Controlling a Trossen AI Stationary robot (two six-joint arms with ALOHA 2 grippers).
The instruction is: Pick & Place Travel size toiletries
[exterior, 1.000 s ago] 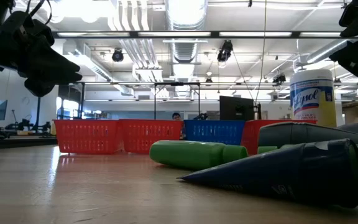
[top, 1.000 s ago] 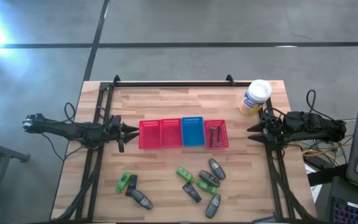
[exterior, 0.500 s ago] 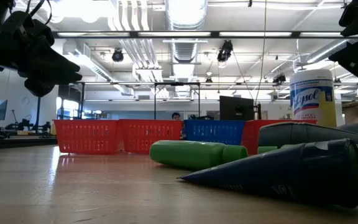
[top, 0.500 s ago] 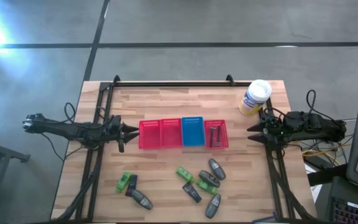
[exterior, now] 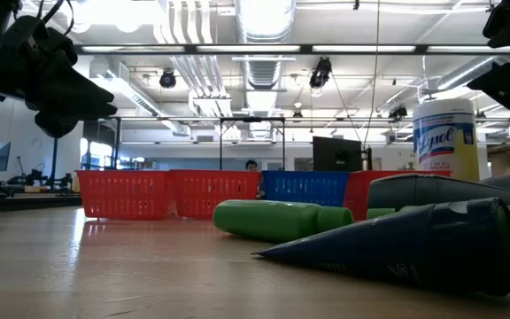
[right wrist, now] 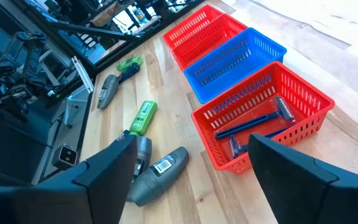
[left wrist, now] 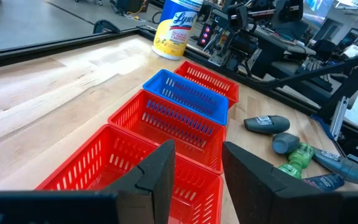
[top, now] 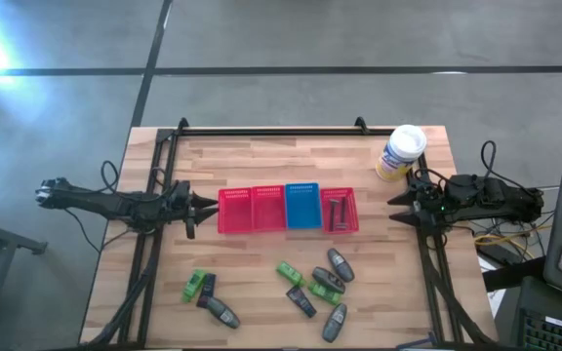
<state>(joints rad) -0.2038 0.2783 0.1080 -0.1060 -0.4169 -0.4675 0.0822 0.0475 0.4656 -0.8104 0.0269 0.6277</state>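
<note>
Several travel toiletries lie loose on the table's near half. A green tube (top: 195, 285), a black tube (top: 208, 286) and a grey bottle (top: 222, 312) lie at the near left. More green tubes (top: 290, 273), grey bottles (top: 340, 263) and a black tube (top: 301, 300) lie near the middle. Two dark razors (right wrist: 260, 124) lie in the rightmost red basket (top: 339, 211). My left gripper (top: 203, 205) is open and empty at the left end of the basket row. My right gripper (top: 398, 203) is open and empty at its right end.
Four mesh baskets stand in a row at mid-table: two red (top: 234, 210) (top: 267, 209), one blue (top: 302, 206), one red. A white canister with a blue label (top: 401, 153) stands at the far right corner. A black frame rail (top: 261, 132) runs along the table's edges.
</note>
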